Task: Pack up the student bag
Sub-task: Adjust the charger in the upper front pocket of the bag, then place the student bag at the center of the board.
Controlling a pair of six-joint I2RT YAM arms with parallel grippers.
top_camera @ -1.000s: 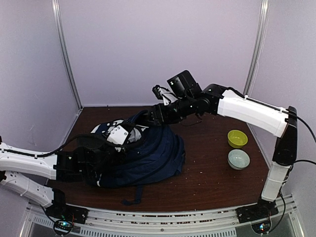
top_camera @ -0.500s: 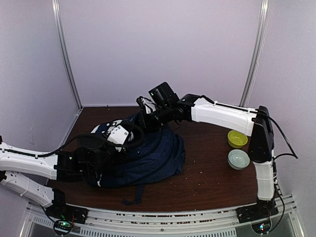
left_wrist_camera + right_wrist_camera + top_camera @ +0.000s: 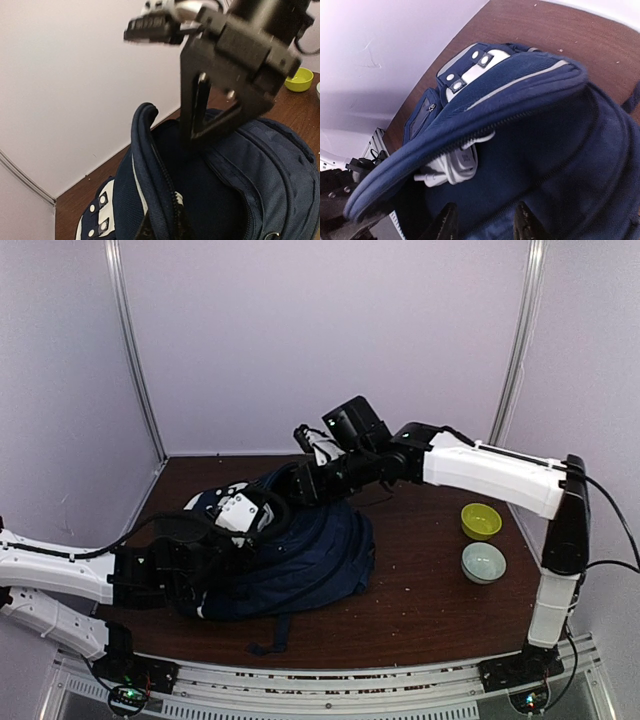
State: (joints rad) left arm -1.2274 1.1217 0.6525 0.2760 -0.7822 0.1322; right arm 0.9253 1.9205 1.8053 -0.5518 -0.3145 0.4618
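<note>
The student bag [image 3: 310,555], navy blue with a thin white stripe, lies at the table's middle left with its main zip gaping. My left gripper [image 3: 262,510] is shut on the bag's upper rim [image 3: 145,165] and holds the mouth up. Just above that mouth hangs my right gripper [image 3: 485,225], open, its dark fingertips [image 3: 445,222] apart with nothing between them. Inside the bag, under the raised rim, lies a white charger with its coiled cable [image 3: 454,167]. The left wrist view shows the right gripper [image 3: 200,120] from below, over the opening.
A yellow-green bowl [image 3: 481,521] and a pale grey-blue bowl [image 3: 483,562] stand at the right on the brown table [image 3: 430,610]. White walls close the back and both sides. A dark strap [image 3: 270,645] trails towards the front edge.
My right arm swung down and left to the bag's mouth, then drew back up a little. The left arm and the bag kept still.
</note>
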